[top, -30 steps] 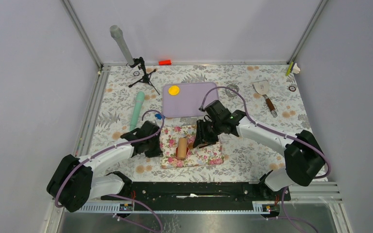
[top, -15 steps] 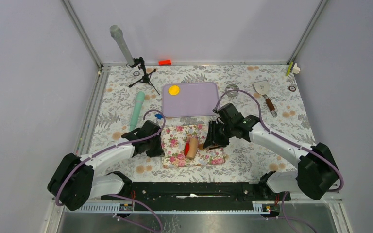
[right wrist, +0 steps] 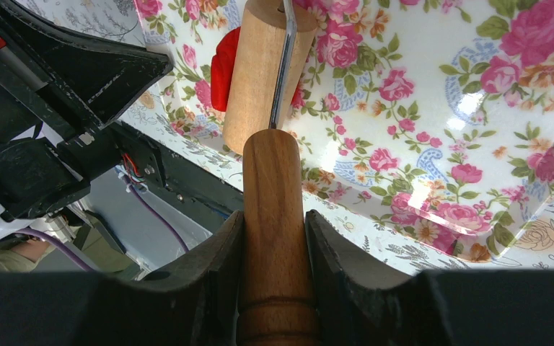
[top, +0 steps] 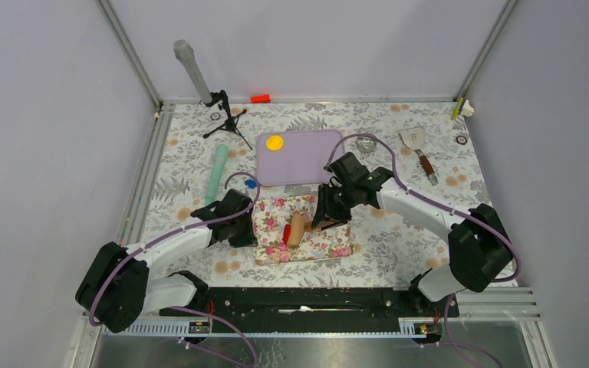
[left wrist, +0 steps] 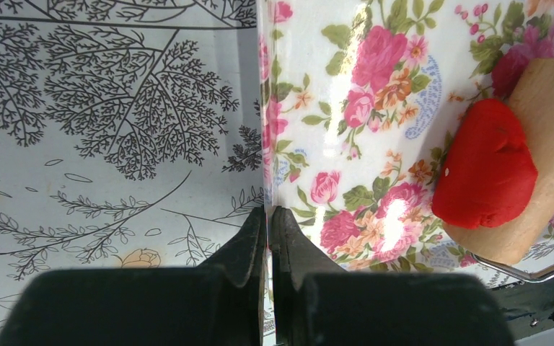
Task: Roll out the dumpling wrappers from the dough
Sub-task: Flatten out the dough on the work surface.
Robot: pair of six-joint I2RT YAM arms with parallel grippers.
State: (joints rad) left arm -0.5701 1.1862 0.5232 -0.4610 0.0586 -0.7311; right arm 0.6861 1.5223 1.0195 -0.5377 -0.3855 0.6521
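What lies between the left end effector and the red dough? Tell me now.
Only a bare stretch of the floral mat separates the left end effector from the dough; the left wrist view shows it.

White links (top: pixel 175 243), black joints (top: pixel 112 287), purple cables (top: pixel 357 138).

Floral mat (top: pixel 337 245), approaches.
- 9 o'clock: left gripper (left wrist: pixel 268 216), closed, at the mat's edge.
- 2 o'clock: right gripper (right wrist: pixel 274 220) clamping the wooden roller (top: pixel 297 228), which lies across the mat's centre.
- 12 o'clock: purple board (top: pixel 307 161), just beside.
- 6 o'clock: bare strip of table (top: pixel 383 253), open.
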